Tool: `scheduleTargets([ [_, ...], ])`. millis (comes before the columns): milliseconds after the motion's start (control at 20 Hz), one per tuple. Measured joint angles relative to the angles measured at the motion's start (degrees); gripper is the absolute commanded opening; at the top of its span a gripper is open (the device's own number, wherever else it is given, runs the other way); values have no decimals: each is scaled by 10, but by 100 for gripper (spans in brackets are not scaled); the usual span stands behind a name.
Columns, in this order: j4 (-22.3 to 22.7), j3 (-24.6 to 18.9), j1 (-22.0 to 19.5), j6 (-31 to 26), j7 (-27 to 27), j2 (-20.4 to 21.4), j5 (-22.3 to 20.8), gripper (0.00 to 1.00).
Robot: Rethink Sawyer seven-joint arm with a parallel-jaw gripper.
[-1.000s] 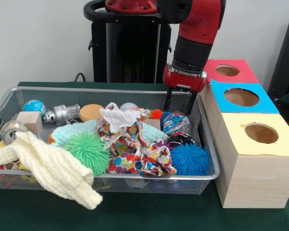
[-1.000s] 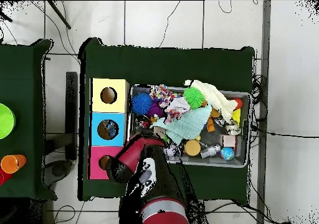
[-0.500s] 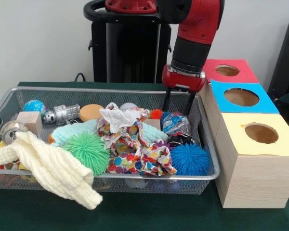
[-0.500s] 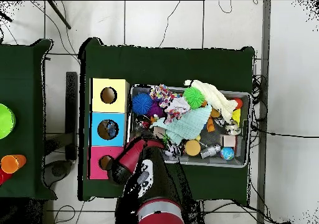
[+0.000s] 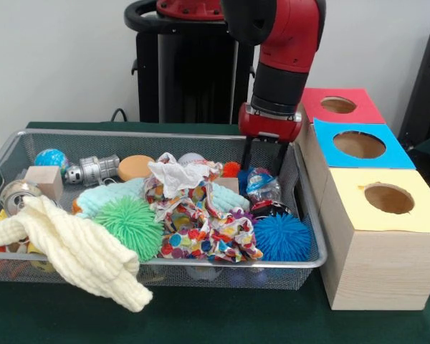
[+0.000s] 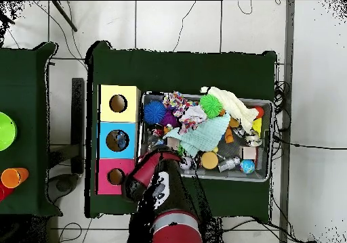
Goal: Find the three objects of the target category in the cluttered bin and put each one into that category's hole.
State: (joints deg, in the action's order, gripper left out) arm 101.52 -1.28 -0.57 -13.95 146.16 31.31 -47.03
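My gripper [image 5: 264, 165] hangs open in the wire bin's [image 5: 309, 215] far right corner, its black fingers [image 5: 248, 154] straddling the top of a crinkly clear-and-blue packet [image 5: 262, 186]. Nothing is held. Nearby lie a blue spiky ball [image 5: 282, 237], a green spiky ball [image 5: 131, 223] and a small orange spiky ball [image 5: 232, 170]. Three boxes with holes stand right of the bin: yellow [image 5: 416, 211], blue [image 5: 387, 154] and red [image 5: 365, 111]. In the overhead view the arm [image 6: 157, 176] covers the gripper beside the bin [image 6: 268, 176].
The bin also holds a cream knitted cloth [image 5: 79, 251], a polka-dot cloth [image 5: 201, 226], crumpled white paper [image 5: 173, 175], a teal cloth [image 5: 104, 197], a globe ball [image 5: 51, 158], a silver toy robot [image 5: 93, 170], an orange disc [image 5: 135, 167] and a wooden block [image 5: 44, 179].
The gripper has shifted a little to the left and lower into the bin, closer to the crinkly packet. The packet has shifted a little; the other objects in the bin have not moved.
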Motion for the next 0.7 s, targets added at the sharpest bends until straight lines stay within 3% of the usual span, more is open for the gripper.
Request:
scheduleTargets([
  [700,0,-17,-67,35,0,-13,0,100],
])
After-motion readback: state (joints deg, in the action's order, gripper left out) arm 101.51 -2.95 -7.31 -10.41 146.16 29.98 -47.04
